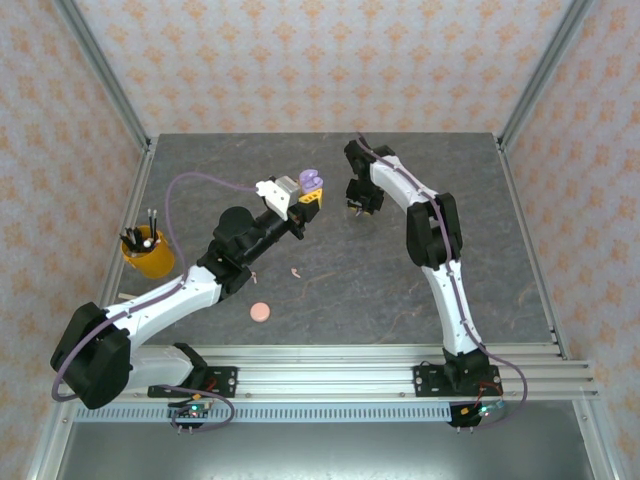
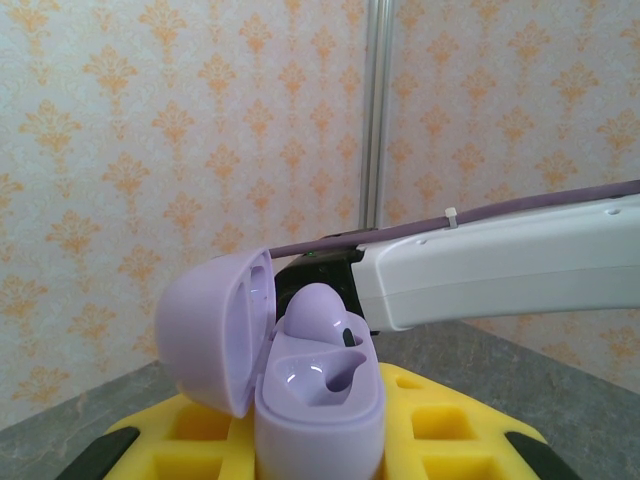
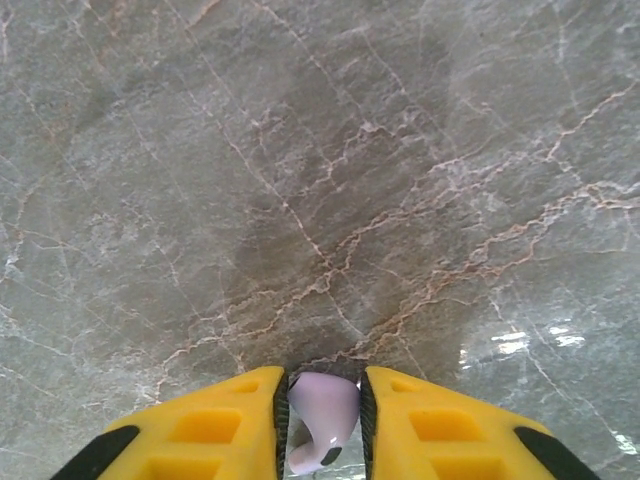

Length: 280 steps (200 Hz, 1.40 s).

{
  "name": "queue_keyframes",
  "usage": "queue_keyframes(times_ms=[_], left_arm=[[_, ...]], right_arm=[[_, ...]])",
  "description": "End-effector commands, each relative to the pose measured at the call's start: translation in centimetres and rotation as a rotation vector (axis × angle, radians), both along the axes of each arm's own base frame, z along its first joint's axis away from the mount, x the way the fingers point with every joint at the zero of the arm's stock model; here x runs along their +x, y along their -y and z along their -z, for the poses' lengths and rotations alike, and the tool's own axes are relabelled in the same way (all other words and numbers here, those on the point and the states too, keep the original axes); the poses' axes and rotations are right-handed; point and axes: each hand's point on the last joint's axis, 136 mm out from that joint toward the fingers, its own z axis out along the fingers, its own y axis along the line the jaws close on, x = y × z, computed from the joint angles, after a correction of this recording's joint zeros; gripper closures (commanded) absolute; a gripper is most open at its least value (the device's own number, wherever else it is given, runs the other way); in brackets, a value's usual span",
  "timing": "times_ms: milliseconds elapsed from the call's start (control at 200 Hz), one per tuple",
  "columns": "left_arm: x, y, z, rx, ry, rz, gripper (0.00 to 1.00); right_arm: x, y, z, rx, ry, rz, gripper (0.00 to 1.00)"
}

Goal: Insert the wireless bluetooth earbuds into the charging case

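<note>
Left wrist: your left tool point(image 2: 320, 440) grips the case point(image 2: 270, 360) lid-open, awaiting the purple earbud point(image 3: 320, 425) your right tool point(image 3: 322, 390) pinches.

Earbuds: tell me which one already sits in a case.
The purple earbud in the open purple case. The other purple earbud is pinched in the right end effector; the pink earbud lies loose on the table.

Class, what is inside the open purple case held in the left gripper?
One pale purple earbud sits in the far socket of the case; the near socket looks empty. Its lower part is hidden down inside.
</note>
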Motion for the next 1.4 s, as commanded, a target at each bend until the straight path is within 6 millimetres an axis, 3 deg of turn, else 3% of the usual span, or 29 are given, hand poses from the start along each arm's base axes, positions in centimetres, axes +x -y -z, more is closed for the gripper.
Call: queue_keyframes(times_ms=[0, 250, 520, 881, 1171, 1396], left_arm=[[0.2, -0.5, -1.1, -0.018, 0.042, -0.022, 1.00], [0.4, -0.2, -1.1, -0.023, 0.036, -0.016, 1.00], [0.5, -0.1, -1.2, -0.027, 0.034, -0.014, 1.00], [0.4, -0.1, -0.9, -0.022, 0.028, -0.013, 1.00], [0.8, 0.1, -0.3, -0.010, 0.011, -0.016, 1.00], [1.8, 0.7, 0.3, -0.003, -0.005, -0.016, 1.00]], right_arm=[[-0.7, -0.1, 1.2, -0.047, -0.033, -0.029, 0.75], [-1.4, -0.2, 0.0, -0.027, -0.015, -0.038, 0.82], [-1.9, -0.6, -2.2, 0.030, 0.040, -0.056, 0.83], [-4.4, 0.1, -3.4, 0.054, 0.140, -0.188, 0.83], [-6.1, 1.2, -8.1, 0.095, 0.294, -0.172, 0.83], [-7.0, 1.6, -15.1, 0.157, 0.454, -0.151, 0.83]])
